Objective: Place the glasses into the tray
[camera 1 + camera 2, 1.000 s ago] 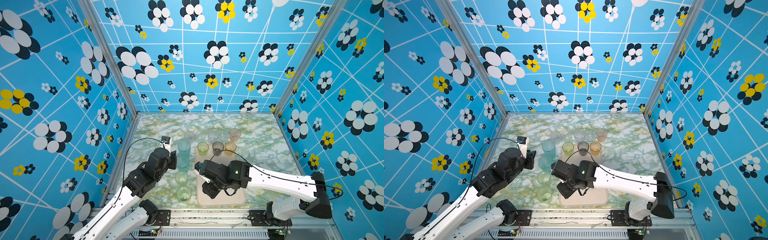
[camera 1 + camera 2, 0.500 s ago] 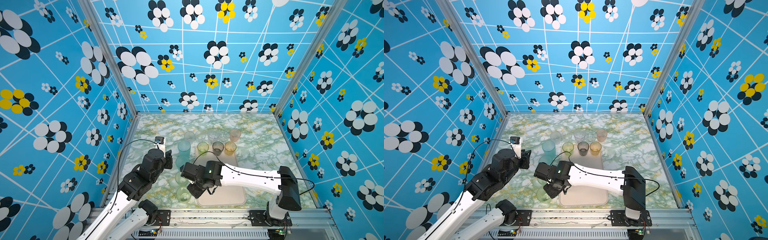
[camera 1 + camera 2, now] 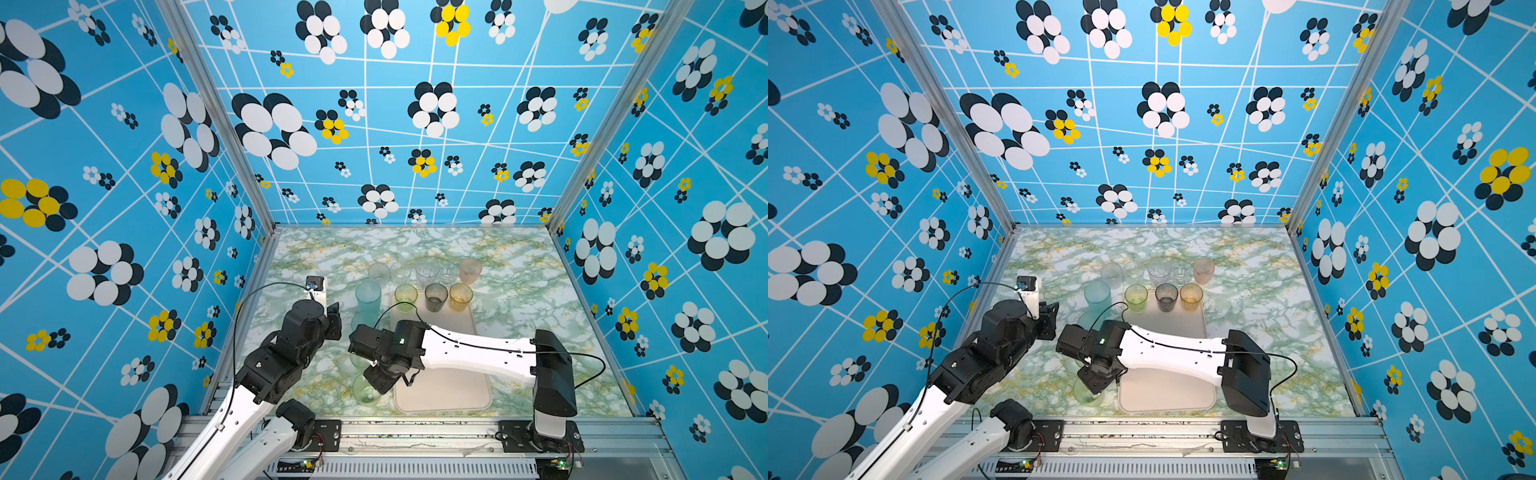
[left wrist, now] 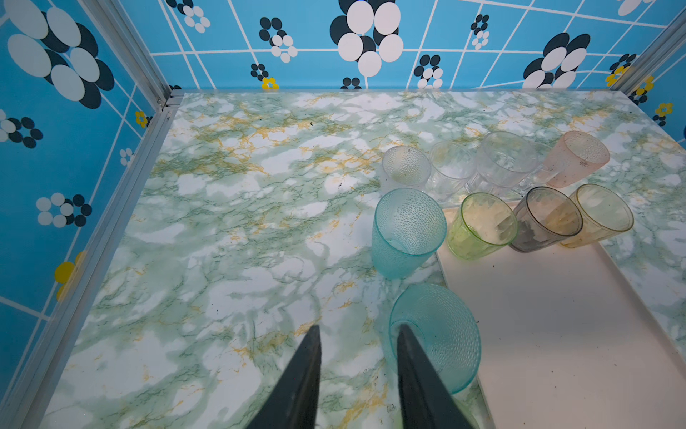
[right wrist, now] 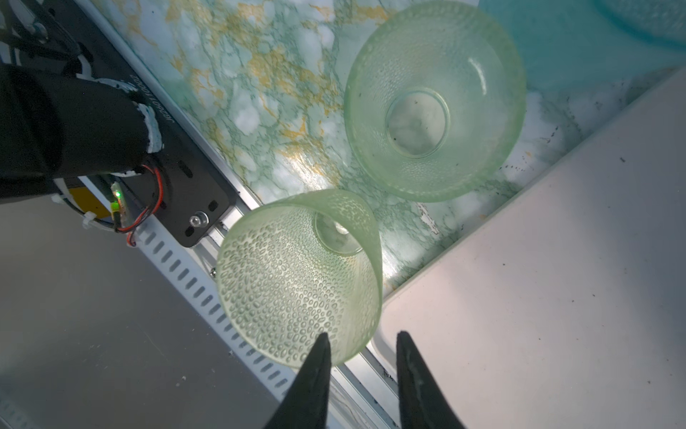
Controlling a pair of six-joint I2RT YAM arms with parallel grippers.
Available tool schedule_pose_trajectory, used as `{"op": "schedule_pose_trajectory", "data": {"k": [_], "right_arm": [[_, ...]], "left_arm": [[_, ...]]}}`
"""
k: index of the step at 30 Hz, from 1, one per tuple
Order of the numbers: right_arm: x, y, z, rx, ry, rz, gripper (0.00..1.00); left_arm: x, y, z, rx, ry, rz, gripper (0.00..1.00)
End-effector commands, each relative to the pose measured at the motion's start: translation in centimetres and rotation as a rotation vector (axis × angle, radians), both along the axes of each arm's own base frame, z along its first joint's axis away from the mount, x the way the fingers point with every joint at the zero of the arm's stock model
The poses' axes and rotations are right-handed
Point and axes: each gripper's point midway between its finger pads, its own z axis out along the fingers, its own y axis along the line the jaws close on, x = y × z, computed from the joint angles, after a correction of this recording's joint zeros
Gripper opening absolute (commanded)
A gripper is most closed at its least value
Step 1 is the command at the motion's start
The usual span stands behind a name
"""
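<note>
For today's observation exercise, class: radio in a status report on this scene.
Left gripper open, empty. Right gripper open, near pale green glass beside tray. Three glasses on tray, rest off.

Bright, even light, soft shadows, wide-angle bending at the edges.

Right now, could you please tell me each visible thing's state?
tray: flat, mostly bare.
yellow-green glass: upright on tray.
grey glass: upright on tray.
amber glass: upright on tray.
pink glass: upright on table.
tall teal glass: upright on table.
front dotted glass: upright on table.
left gripper: open, empty.
right gripper: open, empty.
</note>
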Motion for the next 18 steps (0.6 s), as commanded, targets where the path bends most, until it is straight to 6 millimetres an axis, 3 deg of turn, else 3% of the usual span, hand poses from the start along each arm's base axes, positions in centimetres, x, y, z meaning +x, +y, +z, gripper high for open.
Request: {"op": "schedule_pose_trajectory", "data": {"k": [1, 18], "right_arm": [[0.6, -0.5, 0.0, -0.029, -0.012, 0.005, 0.33], [0.1, 0.4, -1.4, -0.053, 0.039, 0.041, 0.28]], "left_arm": [[-0.4, 0.4, -0.5, 0.009, 0.010, -0.005, 0.36], [0.1, 0.3, -0.7, -0.002, 0.014, -0.008, 0.37]]}}
